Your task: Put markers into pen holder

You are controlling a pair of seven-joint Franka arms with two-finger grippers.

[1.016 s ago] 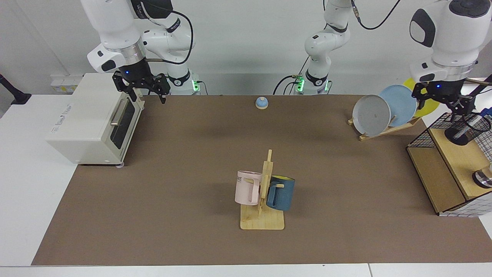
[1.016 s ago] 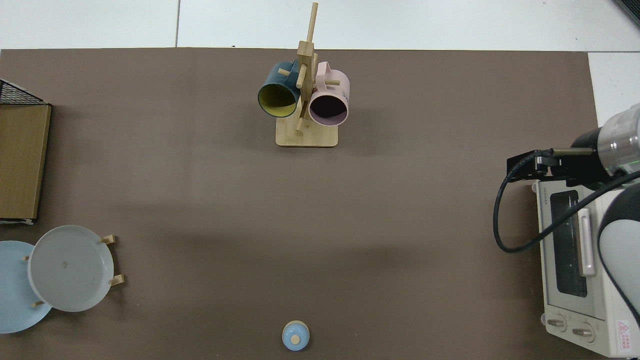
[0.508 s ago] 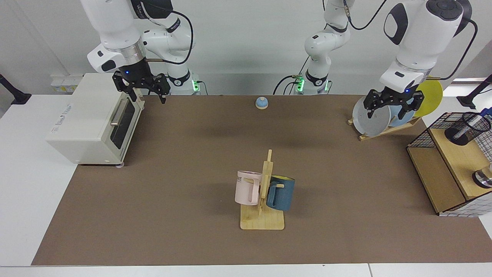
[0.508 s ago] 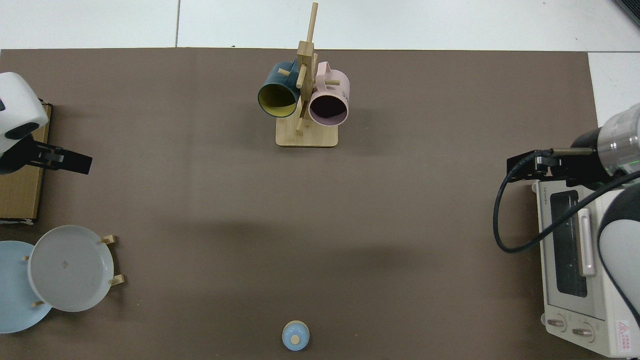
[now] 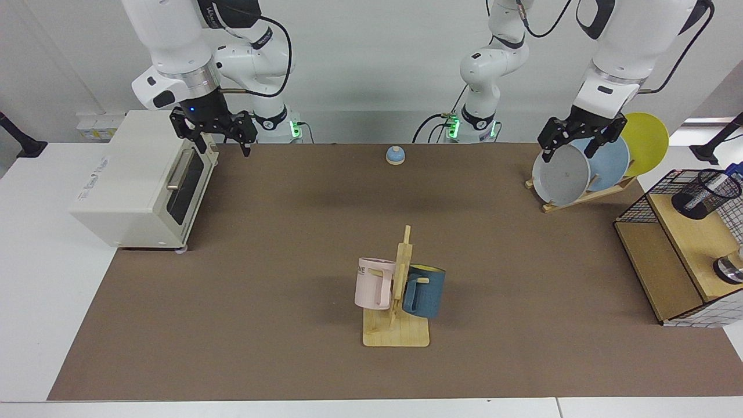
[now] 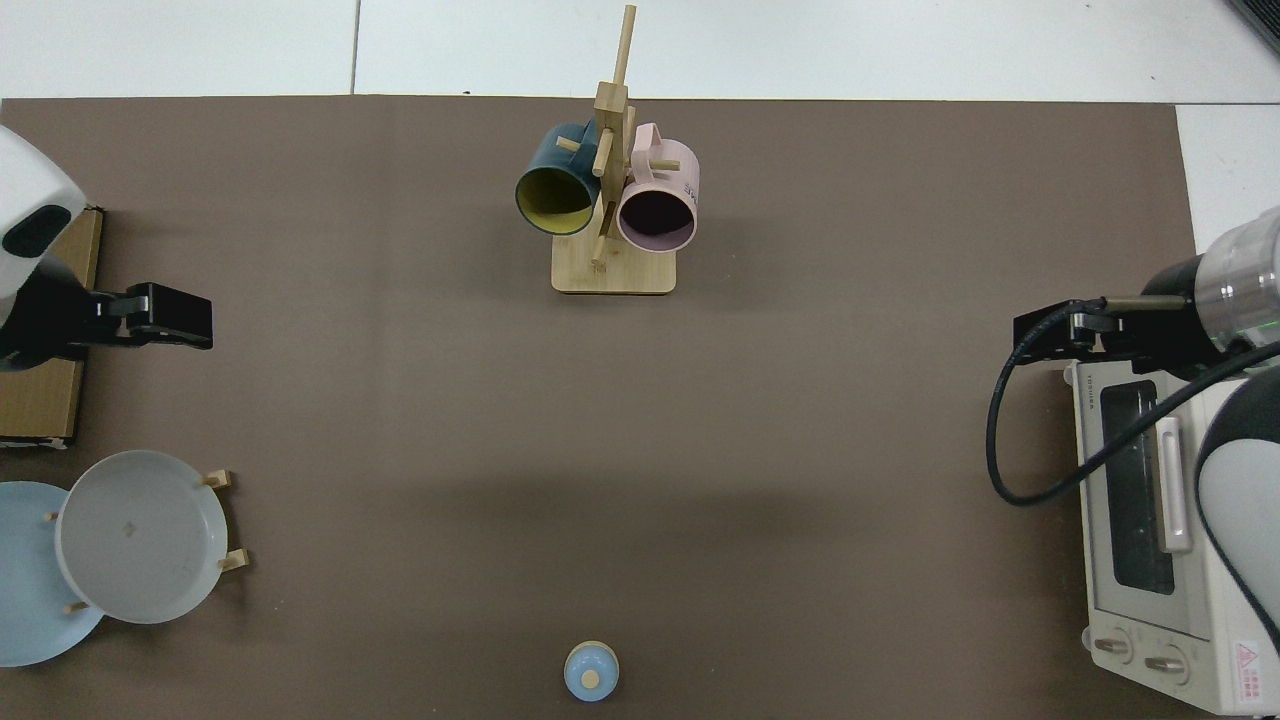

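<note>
A matt brown table mat (image 5: 290,244) — faintly fibrous, like felt or card — lies under a pale bamboo mug rack (image 5: 398,325) hung with a glazed pink mug (image 5: 373,283) and a glazed blue mug (image 5: 425,290). The toaster oven (image 5: 136,177) shows cream painted metal, a dark glass door and a brushed-metal handle. Smooth plates (image 5: 562,173) lean in a wooden rack, beside the pen holder (image 5: 705,193) of black wire mesh — set on a light plywood shelf (image 5: 693,244).
</note>
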